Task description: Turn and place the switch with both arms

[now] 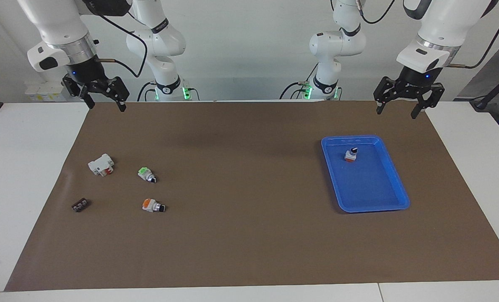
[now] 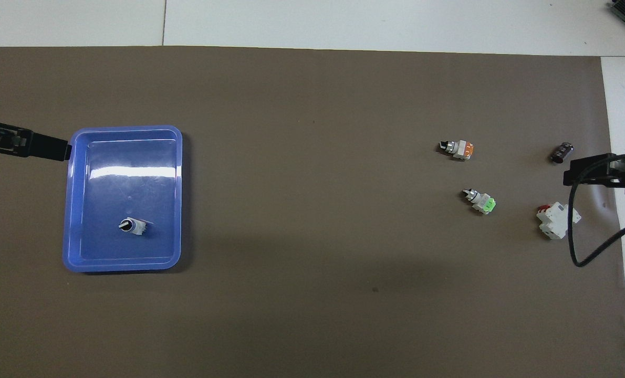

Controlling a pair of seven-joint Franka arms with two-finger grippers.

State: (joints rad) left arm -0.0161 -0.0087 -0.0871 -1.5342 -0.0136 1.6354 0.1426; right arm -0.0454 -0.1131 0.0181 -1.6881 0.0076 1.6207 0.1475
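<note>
The switch [image 1: 350, 155] stands upright in the blue tray [image 1: 350, 137], orange block down and black knob up. It also shows in the overhead view [image 2: 132, 226], in the part of the tray [image 2: 126, 129] nearer to the robots. My left gripper [image 1: 396, 110] is open and empty, raised over the mat's edge at the left arm's end, apart from the tray. One of its fingers [image 2: 39, 145] shows in the overhead view. My right gripper [image 1: 107, 106] is open and empty and waits high over the mat's edge at the right arm's end.
Toward the right arm's end lie another orange-ended switch [image 1: 152, 205], a green-ended switch [image 1: 146, 175], a white breaker block [image 1: 101, 164] and a small black part [image 1: 80, 205]. White table borders the brown mat [image 1: 249, 235].
</note>
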